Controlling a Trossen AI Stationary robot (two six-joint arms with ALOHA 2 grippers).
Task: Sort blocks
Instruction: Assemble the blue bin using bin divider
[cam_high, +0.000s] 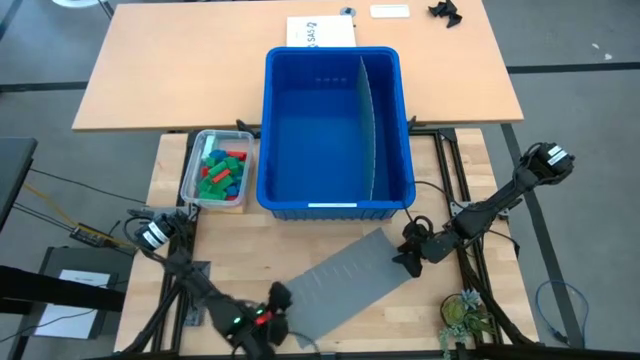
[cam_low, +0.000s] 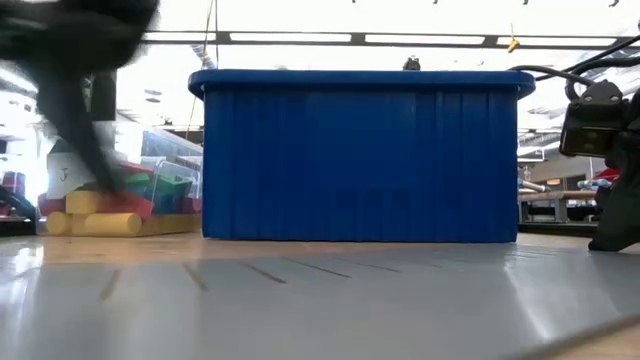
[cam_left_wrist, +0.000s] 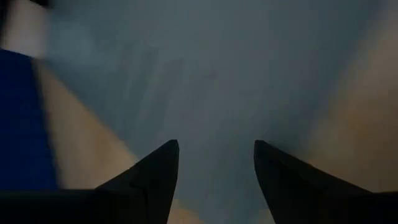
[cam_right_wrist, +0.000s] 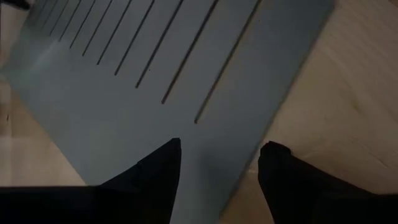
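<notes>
Sitting heaped in the clear tub (cam_high: 216, 170) just left of the blue bin (cam_high: 336, 130), the blocks (cam_high: 223, 174) are a jumble of green, red and blue, with yellow ones showing in the low view; none has reached the bin, whose two compartments, split by a divider (cam_high: 371, 125), look bare. A grey slotted sheet (cam_high: 345, 285) lies flat on the counter (cam_high: 470, 170) in front of the bin, well apart from the tub. Both arms are low at the near edge: the left gripper (cam_left_wrist: 216, 163) hangs over one end of the sheet with its fingers apart and nothing between them, and the right gripper (cam_right_wrist: 219, 163) hovers over the sheet's other edge, fingers likewise apart and empty. Sorting has likely not begun. To do the first pick well, the left arm, being nearer, should probably rise and travel to the tub, come straight down on one block near the top of the heap, and close across its narrow sides so neighbours are not dragged out. One colour per compartment would keep the sort clean.
</notes>
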